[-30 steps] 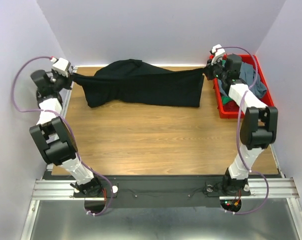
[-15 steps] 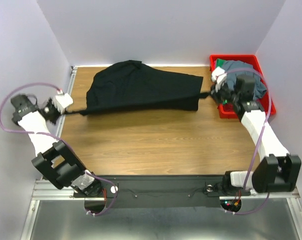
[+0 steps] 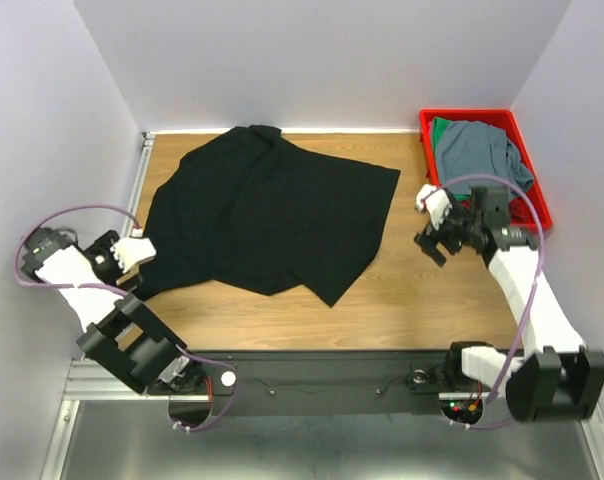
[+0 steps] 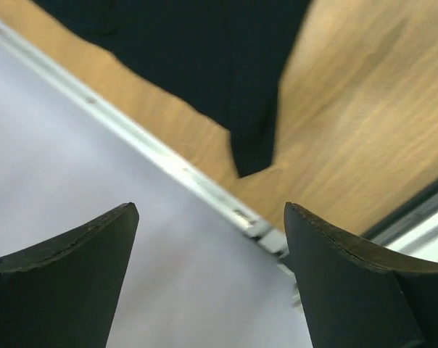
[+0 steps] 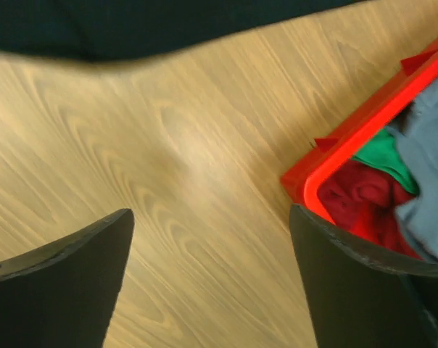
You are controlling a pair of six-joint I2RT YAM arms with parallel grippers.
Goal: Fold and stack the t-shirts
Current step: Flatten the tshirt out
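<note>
The large black t-shirt (image 3: pixel 267 215) lies spread on the wooden table, with its left corner near the left edge. My left gripper (image 3: pixel 140 255) hovers at that edge, open and empty. In the left wrist view the black t-shirt's (image 4: pixel 204 51) corner lies apart, beyond the left gripper (image 4: pixel 208 214). My right gripper (image 3: pixel 430 243) hangs open over bare wood between the shirt and the red bin. The right wrist view shows the right gripper (image 5: pixel 212 214) holding nothing, with the black hem (image 5: pixel 132 25) ahead. A slate grey-blue t-shirt (image 3: pixel 482 150) and a green t-shirt (image 3: pixel 442 128) lie in the bin.
The red plastic bin (image 3: pixel 535 205) stands at the table's right back corner; its corner (image 5: pixel 328 163) is close to my right finger. A metal rail (image 4: pixel 168 163) and a pale wall border the table's left side. Bare wood (image 3: pixel 422 300) lies in front of the shirt.
Both grippers have let go of the black t-shirt and opened. The shirt, stretched between them before, has dropped and spread on the table. Both arms moved toward the near side.
</note>
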